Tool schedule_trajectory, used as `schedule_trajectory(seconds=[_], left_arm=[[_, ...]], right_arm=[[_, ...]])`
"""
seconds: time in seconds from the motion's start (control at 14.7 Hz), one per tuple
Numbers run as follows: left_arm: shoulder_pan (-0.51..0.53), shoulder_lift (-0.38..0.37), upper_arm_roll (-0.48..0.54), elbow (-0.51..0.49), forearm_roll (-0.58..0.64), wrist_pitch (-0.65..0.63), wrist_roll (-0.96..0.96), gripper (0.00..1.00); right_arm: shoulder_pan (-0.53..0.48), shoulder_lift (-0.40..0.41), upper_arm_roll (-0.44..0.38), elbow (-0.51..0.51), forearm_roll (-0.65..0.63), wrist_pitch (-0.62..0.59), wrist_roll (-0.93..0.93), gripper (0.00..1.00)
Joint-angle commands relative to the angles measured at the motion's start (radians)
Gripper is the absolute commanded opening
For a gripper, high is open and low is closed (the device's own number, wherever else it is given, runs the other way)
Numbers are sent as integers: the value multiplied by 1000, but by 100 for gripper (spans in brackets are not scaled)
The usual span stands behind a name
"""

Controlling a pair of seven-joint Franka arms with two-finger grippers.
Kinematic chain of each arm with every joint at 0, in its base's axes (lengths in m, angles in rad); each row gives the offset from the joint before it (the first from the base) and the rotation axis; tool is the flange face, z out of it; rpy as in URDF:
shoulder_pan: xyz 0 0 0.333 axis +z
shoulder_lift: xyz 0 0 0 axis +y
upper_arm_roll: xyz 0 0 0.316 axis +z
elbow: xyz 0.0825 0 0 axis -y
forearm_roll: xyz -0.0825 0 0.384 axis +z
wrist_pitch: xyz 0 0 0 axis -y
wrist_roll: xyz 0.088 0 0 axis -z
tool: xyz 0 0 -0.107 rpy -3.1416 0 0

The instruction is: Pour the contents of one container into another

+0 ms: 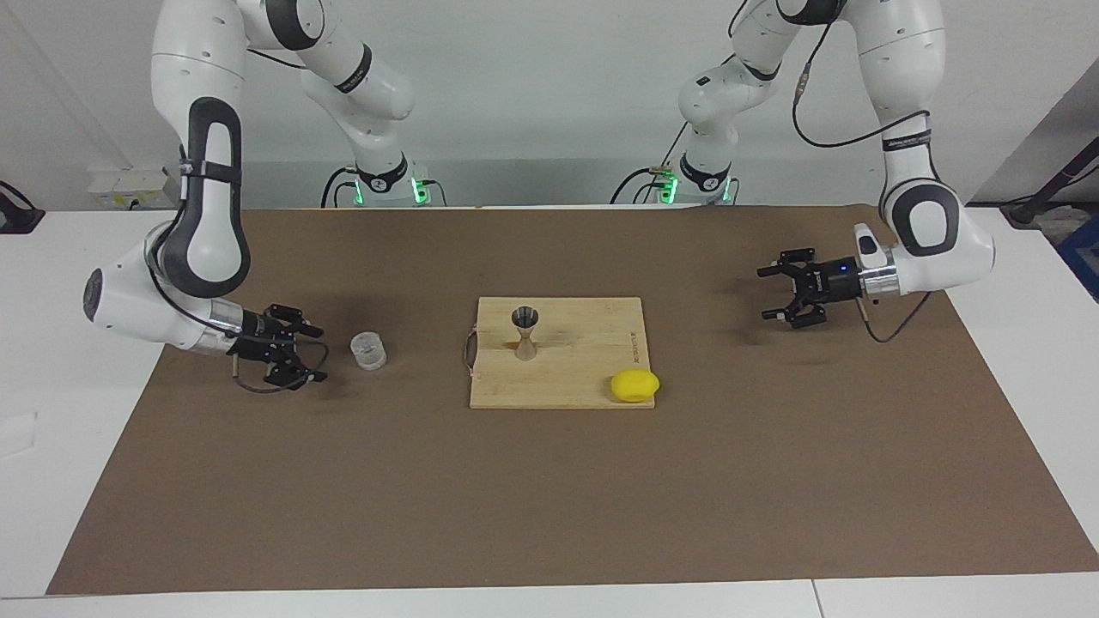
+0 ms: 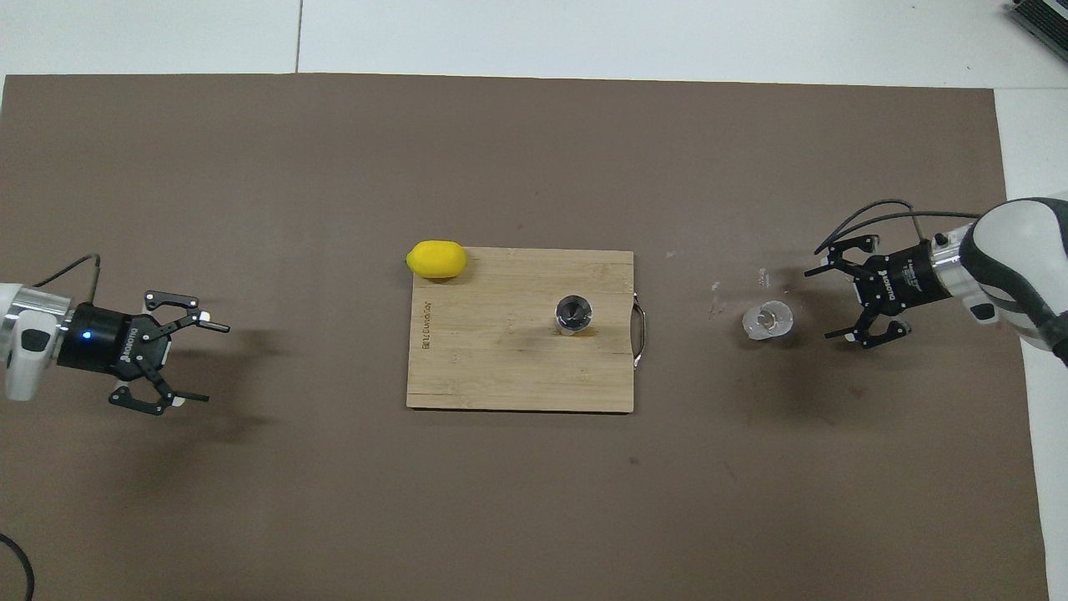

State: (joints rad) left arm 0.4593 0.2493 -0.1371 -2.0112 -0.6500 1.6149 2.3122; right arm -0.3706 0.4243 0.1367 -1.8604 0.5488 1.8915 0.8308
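On the tabletop (image 1: 773,481) I count one cup (image 1: 368,351), one jigger (image 1: 525,332) upright on one board (image 1: 592,378), one lemon (image 1: 634,385). At the cup's three o'clock seen overhead, my right gripper (image 1: 302,354) hangs wide open, empty; my left gripper (image 1: 770,293) likewise, well apart.

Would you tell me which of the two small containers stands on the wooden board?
The metal jigger, hourglass-shaped and upright, stands on the cutting board. The clear plastic cup sits off it on the brown mat, toward the right arm's end.

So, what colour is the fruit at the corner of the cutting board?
Yellow: the lemon, clearest in the overhead view.
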Motion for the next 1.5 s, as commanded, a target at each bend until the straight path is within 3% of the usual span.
schedule_trajectory(seconds=[0.0,0.27,0.55,0.68,0.95,1.09,1.43], left_arm=[[1,-4,28,89,151,-12,-43,100],[-13,-93,30,170,294,-27,-251,100],[-83,-147,25,326,492,-107,-543,100],[-119,-147,24,388,578,-133,-663,100],[-209,-147,19,430,785,-116,-1108,100],[-234,-156,16,419,800,-101,-1317,100],[-237,-180,10,365,762,-66,-1872,100]], right_arm=[[7,-32,15,-83,54,55,-24,100],[33,-50,20,-120,85,43,-19,100],[41,-56,20,-128,119,29,-24,99],[45,-58,20,-128,120,29,-24,79],[58,-71,20,-126,120,32,-25,23],[59,-107,20,-125,120,43,-7,13],[182,-188,17,-123,102,113,157,12]])
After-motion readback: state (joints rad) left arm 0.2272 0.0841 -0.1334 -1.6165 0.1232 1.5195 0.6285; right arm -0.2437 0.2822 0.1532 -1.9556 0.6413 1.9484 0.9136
